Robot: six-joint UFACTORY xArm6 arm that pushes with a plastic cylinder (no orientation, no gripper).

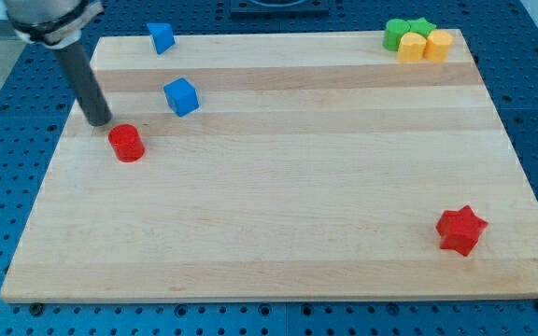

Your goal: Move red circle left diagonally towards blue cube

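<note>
The red circle (127, 143), a short red cylinder, stands near the board's left edge. The blue cube (182, 96) lies up and to the right of it, a short way off. My tip (99, 121) rests on the board just up and to the left of the red circle, close to it but with a small gap showing. The rod slants up to the view's top left.
A second blue block (162, 37) sits at the board's top edge. A green circle (396, 34), a green star (420, 28) and two yellow blocks (412, 47) (438, 44) cluster at the top right corner. A red star (461, 230) lies at the lower right. The wooden board (278, 187) lies on a blue perforated table.
</note>
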